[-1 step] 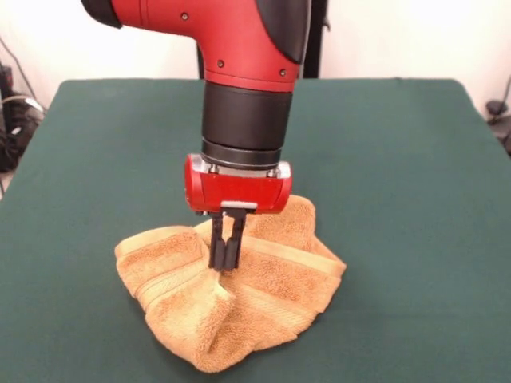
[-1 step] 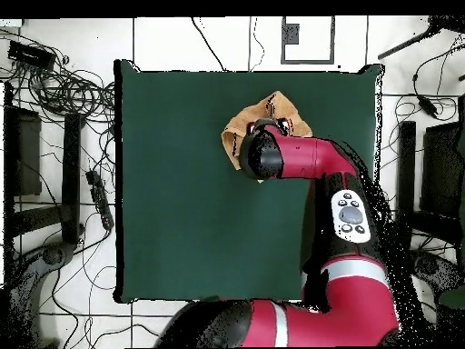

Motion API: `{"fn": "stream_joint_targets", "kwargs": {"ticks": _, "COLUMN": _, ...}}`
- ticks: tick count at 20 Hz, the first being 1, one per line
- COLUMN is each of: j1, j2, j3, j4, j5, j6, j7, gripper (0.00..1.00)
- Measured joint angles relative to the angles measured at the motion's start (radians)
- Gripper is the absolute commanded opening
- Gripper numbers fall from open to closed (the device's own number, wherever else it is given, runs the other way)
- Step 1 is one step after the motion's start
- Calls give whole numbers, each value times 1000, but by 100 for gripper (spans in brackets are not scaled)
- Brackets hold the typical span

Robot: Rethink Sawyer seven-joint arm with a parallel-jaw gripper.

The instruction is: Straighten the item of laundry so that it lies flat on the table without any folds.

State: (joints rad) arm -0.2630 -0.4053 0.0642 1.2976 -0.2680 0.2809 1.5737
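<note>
In the front view we saw the towel [image 1: 231,291] bunched in folds on the table [image 1: 415,199], the gripper [image 1: 225,267] above its middle, jaws together on a raised pleat. From overhead, the arm [image 2: 304,159] hid part of the towel; flattening remained.

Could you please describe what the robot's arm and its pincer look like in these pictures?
The arm is glossy red with black joint sections and a thick black cylindrical wrist. From overhead, a grey oval button panel sits on one link. The pincer has a rounded red housing with a silver plate and two slim black fingers.
</note>
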Motion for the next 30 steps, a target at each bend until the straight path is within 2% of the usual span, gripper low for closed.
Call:
{"fn": "stream_joint_targets", "kwargs": {"ticks": 7, "j1": -55, "j2": -35, "j3": 72, "j4": 31, "j5": 20, "j6": 128, "j7": 0, "gripper": 0}}
{"fn": "stream_joint_targets", "kwargs": {"ticks": 13, "j1": -67, "j2": -54, "j3": 91, "j4": 35, "j5": 20, "j6": 171, "j7": 0, "gripper": 0}}
{"fn": "stream_joint_targets", "kwargs": {"ticks": 14, "j1": -64, "j2": -57, "j3": 91, "j4": 35, "j5": 19, "j6": 171, "j7": 0, "gripper": 100}}
{"fn": "stream_joint_targets", "kwargs": {"ticks": 22, "j1": -32, "j2": -69, "j3": 85, "j4": 34, "j5": 7, "j6": 171, "j7": 0, "gripper": 100}}
{"fn": "stream_joint_targets", "kwargs": {"ticks": 30, "j1": 85, "j2": -67, "j3": 23, "j4": 18, "j5": -44, "j6": 171, "j7": 0, "gripper": 100}}
